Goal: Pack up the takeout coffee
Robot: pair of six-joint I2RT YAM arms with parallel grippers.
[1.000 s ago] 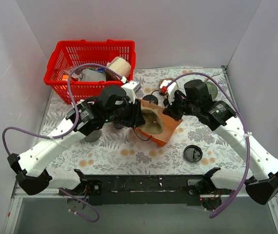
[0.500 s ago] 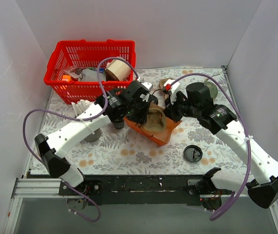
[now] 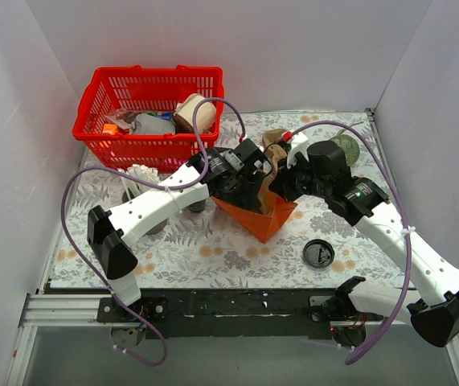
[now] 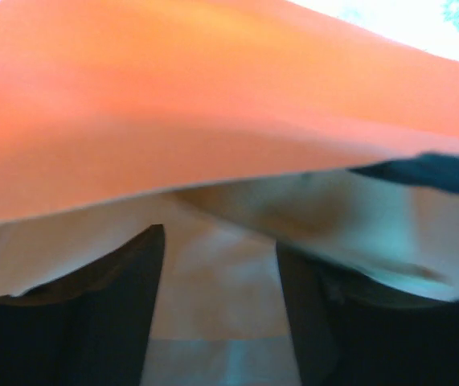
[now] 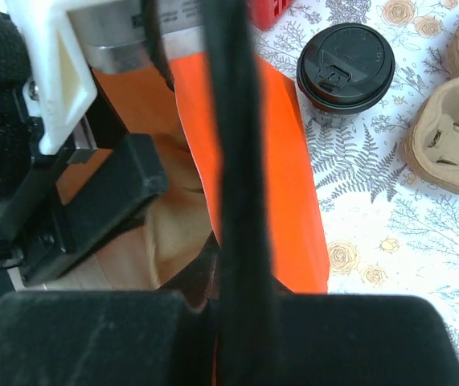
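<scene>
Top external: crisp orange paper bag (image 3: 266, 222); right hand (image 3: 276, 186) pinches its rim (left hand (image 3: 252, 190) spread).

You have one red plastic mesh basket (image 3: 145, 108), one orange paper bag (image 3: 263, 219), one flat round black lid (image 3: 318, 253), one grey cup of white sticks (image 3: 137, 178), one small round black cup (image 3: 197, 206), one black lidded cup (image 5: 346, 64), one brown moulded-pulp cup carrier (image 5: 454, 121), all on one flower-patterned bench (image 3: 213, 249).
</scene>
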